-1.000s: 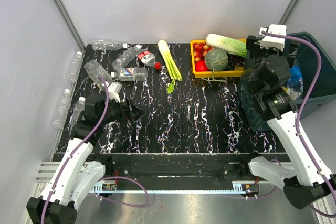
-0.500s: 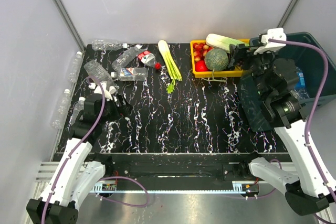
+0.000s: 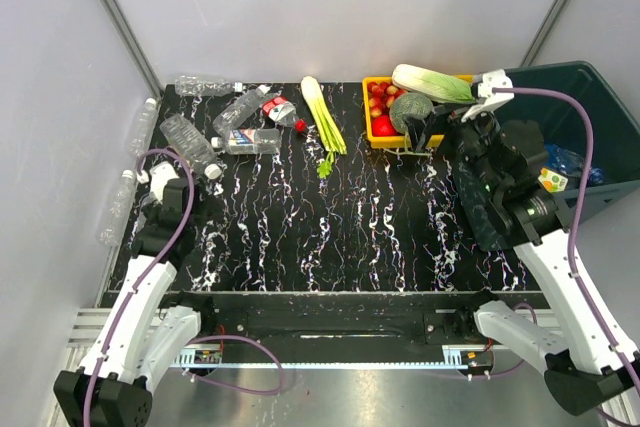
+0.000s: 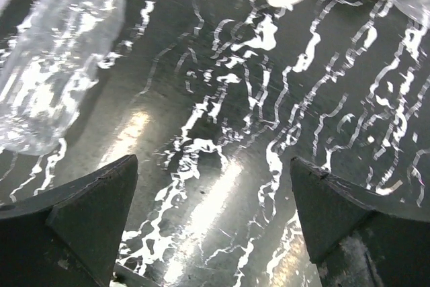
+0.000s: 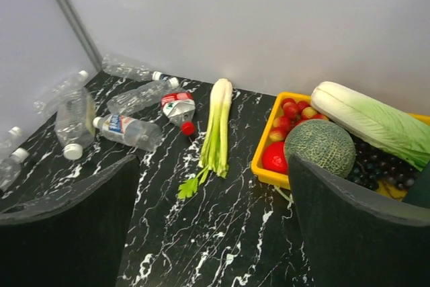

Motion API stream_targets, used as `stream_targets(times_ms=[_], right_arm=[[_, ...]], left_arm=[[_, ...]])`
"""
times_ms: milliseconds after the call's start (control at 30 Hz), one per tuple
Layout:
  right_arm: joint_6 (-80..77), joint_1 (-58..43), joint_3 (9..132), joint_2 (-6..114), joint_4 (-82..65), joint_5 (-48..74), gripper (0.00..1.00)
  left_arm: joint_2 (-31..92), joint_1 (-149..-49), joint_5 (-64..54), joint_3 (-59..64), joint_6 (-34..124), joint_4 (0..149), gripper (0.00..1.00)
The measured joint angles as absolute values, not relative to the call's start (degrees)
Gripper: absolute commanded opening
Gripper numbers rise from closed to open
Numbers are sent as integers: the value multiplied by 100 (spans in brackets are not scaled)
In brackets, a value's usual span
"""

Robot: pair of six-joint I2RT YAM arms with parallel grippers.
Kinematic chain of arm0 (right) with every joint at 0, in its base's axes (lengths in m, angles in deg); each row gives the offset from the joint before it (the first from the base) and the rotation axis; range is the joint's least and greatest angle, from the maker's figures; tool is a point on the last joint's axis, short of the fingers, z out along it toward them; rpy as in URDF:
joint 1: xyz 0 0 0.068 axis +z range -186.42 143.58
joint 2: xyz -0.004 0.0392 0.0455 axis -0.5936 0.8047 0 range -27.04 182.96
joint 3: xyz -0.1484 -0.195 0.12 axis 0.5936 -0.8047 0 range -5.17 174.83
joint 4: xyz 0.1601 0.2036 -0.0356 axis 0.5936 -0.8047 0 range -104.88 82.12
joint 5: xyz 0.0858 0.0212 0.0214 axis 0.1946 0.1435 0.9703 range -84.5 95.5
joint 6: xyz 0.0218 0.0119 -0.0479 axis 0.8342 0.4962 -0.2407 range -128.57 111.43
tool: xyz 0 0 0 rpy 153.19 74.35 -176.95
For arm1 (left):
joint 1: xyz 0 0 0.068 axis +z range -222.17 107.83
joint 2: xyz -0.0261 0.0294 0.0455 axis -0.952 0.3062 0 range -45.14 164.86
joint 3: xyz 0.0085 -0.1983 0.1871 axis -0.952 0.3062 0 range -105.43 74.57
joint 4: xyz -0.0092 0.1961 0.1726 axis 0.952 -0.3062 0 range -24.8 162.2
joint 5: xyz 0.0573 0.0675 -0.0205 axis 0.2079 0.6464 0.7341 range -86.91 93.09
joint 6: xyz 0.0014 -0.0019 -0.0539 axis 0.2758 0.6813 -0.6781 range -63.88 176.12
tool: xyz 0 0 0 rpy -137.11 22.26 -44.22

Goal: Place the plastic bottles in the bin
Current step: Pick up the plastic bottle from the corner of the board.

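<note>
The left end effector [image 4: 211,176] gapes wide, empty, above the bench [image 4: 222,99] beside a bottle [image 4: 57,65]. The right end effector [image 5: 213,166] is likewise wide and empty. More bottles [image 3: 245,140] lie far left; the bin [image 3: 590,77] stands far right.

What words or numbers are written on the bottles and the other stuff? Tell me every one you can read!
No word or number here can be read.
Blue-and-red label on the clear bottle: too blurred to read.
Red label on the crushed bottle: too blurred to read.
Blue label on the blue-labelled bottle inside the bin: too small to read.
</note>
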State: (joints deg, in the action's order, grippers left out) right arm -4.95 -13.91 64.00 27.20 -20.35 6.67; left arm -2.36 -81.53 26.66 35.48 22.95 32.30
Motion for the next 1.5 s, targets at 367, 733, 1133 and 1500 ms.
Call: stream_targets(times_ms=[367,733,1133,1500], right_arm=[[-298,-1391,6159,2058,-1897,1288,99],[-150,-1391,5860,1529,-1615,1425,99],[32,-1391,5867,1502,-1611,1399,99],[185,-1391,5888,1474,-1720,1362,100]], left_arm=[[813,-7799,4485,2634,2398,3002,99],[2031,-6293,4242,2320,3475,3061,99],[3215,-5581,3541,2313,3718,3271,99],[3593,-5284,2513,2315,3646,3335,93]])
